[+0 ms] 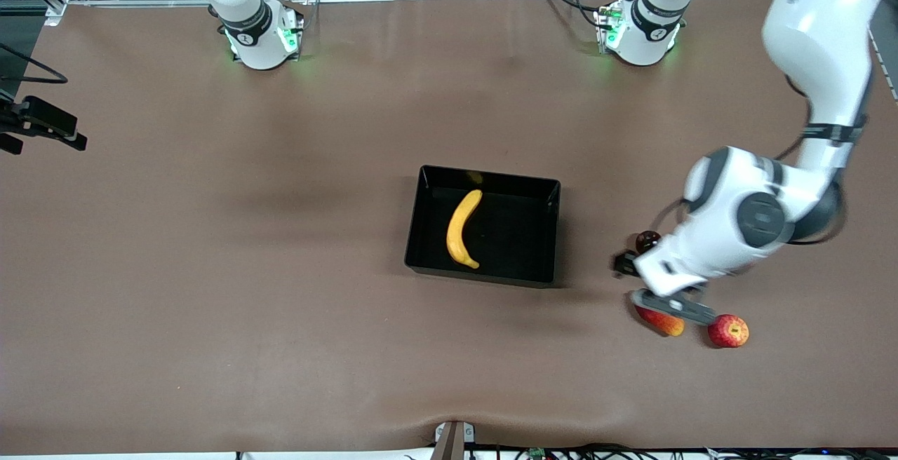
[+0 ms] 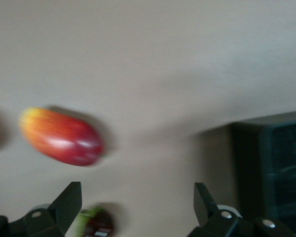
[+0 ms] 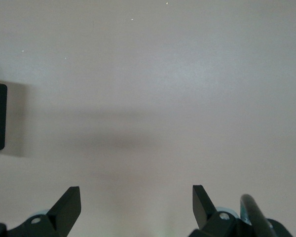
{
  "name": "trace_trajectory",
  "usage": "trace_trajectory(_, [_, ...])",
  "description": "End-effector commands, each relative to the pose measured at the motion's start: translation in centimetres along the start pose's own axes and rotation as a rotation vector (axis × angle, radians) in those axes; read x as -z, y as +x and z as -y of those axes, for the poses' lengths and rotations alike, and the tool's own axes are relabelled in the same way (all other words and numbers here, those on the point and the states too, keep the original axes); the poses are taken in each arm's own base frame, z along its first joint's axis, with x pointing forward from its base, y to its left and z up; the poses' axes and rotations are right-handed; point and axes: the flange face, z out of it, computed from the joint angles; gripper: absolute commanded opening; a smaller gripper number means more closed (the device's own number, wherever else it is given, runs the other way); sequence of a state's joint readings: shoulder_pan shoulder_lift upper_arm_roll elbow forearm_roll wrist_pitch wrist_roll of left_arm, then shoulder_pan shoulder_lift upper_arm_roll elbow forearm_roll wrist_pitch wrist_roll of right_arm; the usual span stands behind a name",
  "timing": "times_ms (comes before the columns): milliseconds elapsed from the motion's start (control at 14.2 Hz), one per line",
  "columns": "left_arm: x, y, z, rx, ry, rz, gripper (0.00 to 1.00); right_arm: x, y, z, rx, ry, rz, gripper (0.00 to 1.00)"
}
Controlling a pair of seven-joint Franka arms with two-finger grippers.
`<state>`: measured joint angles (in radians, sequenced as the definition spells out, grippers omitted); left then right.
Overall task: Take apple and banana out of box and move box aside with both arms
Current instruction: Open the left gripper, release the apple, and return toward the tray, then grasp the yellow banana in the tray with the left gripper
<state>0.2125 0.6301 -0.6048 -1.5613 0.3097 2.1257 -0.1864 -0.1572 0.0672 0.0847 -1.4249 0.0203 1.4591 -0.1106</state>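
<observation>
The black box (image 1: 551, 193) stands mid-table with the yellow banana (image 1: 463, 230) lying inside it. The red apple (image 1: 728, 331) rests on the table toward the left arm's end, nearer the front camera than the box. My left gripper (image 1: 624, 264) hangs open and empty over the loose fruits, holding nothing (image 2: 138, 186). My right gripper (image 3: 135, 190) is open over bare table with nothing between its fingers. The right arm rises from its base (image 1: 259, 32) out of the front view.
A red-orange mango (image 1: 661, 321) (image 2: 61, 137) lies beside the apple. A small dark maroon fruit (image 1: 647, 240) (image 2: 96, 223) sits close under the left gripper. A black device (image 1: 42, 123) juts in at the right arm's end.
</observation>
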Motion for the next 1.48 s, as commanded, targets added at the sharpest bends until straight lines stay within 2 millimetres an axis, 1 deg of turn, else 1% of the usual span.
trace_trajectory(0, [-1.1, -1.9, -9.5, 0.019, 0.014, 0.018, 1.00, 0.3, 0.1, -0.3, 0.003, 0.001, -0.006, 1.00])
trace_trajectory(70, [-2.0, -2.1, -12.5, -0.029, 0.039, 0.010, 1.00, 0.3, 0.1, -0.3, 0.003, 0.001, -0.006, 1.00])
trace_trajectory(141, [-2.5, -2.3, -14.8, -0.048, 0.050, -0.002, 1.00, 0.3, 0.1, -0.3, 0.003, 0.001, -0.006, 1.00])
trace_trajectory(211, [-3.1, -2.4, -16.6, -0.028, 0.032, -0.021, 1.00, 0.2, 0.2, -0.3, 0.005, -0.001, -0.004, 1.00])
trace_trajectory(281, [-3.4, -2.8, -19.0, -0.026, 0.016, -0.040, 1.00, 0.1, 0.4, -0.3, 0.005, 0.002, -0.010, 1.00])
trace_trajectory(352, [-3.8, -3.4, -21.7, -0.035, -0.001, -0.048, 1.00, -1.0, 1.9, -0.2, 0.011, 0.011, -0.039, 1.00])
trace_trajectory(422, [-5.1, -4.4, -24.5, -0.030, -0.018, -0.040, 1.00, -1.9, 2.9, 0.1, 0.023, 0.001, -0.044, 1.00])
trace_trajectory(493, [-6.6, -5.1, -26.3, 0.026, -0.031, -0.032, 1.00, -1.9, 2.9, 0.2, 0.026, -0.002, -0.045, 1.00])
trace_trajectory(563, [-7.6, -5.7, -28.1, 0.068, -0.049, -0.043, 1.00, -1.9, 2.9, -0.3, 0.017, 0.001, -0.047, 1.00])
trace_trajectory(633, [-8.9, -5.9, -28.9, 0.067, -0.055, -0.060, 1.00, -2.3, 3.1, -0.5, 0.013, 0.005, -0.044, 1.00])
trace_trajectory(704, [-10.6, -6.3, -29.7, 0.052, -0.055, -0.073, 1.00, -2.5, 3.3, -0.7, 0.011, 0.001, -0.046, 1.00])
trace_trajectory(774, [-12.0, -6.7, -30.5, 0.044, -0.055, -0.082, 1.00, -4.3, 4.1, -0.8, 0.013, 0.003, -0.016, 1.00])
trace_trajectory(844, [-13.2, -6.9, -30.6, 0.042, -0.034, -0.094, 1.00, -6.7, 5.1, -0.7, 0.016, 0.014, 0.027, 1.00])
trace_trajectory(915, [-14.5, -7.4, -31.1, 0.031, -0.012, -0.096, 1.00, -7.6, 5.5, -0.6, 0.021, 0.016, 0.046, 1.00])
trace_trajectory(985, [-15.1, -7.2, -31.5, 0.028, -0.002, -0.109, 1.00, -7.9, 5.6, -0.5, 0.022, 0.018, 0.049, 1.00])
trace_trajectory(1126, [-16.8, -7.5, -32.8, 0.068, -0.009, -0.109, 1.00, -9.9, 6.2, -0.6, 0.018, 0.025, 0.087, 1.00])
trace_trajectory(1267, [-17.6, -7.4, -33.2, 0.086, -0.034, -0.121, 1.00, -10.6, 6.6, -0.9, 0.013, 0.040, 0.091, 1.00])
trace_trajectory(1337, [-17.7, -7.5, -33.3, 0.081, -0.039, -0.130, 1.00, -10.8, 6.7, -0.3, 0.023, 0.043, 0.093, 1.00])
trace_trajectory(1407, [-18.1, -7.4, -33.0, 0.084, -0.033, -0.128, 1.00, -10.8, 6.9, 0.9, 0.031, 0.040, 0.092, 1.00])
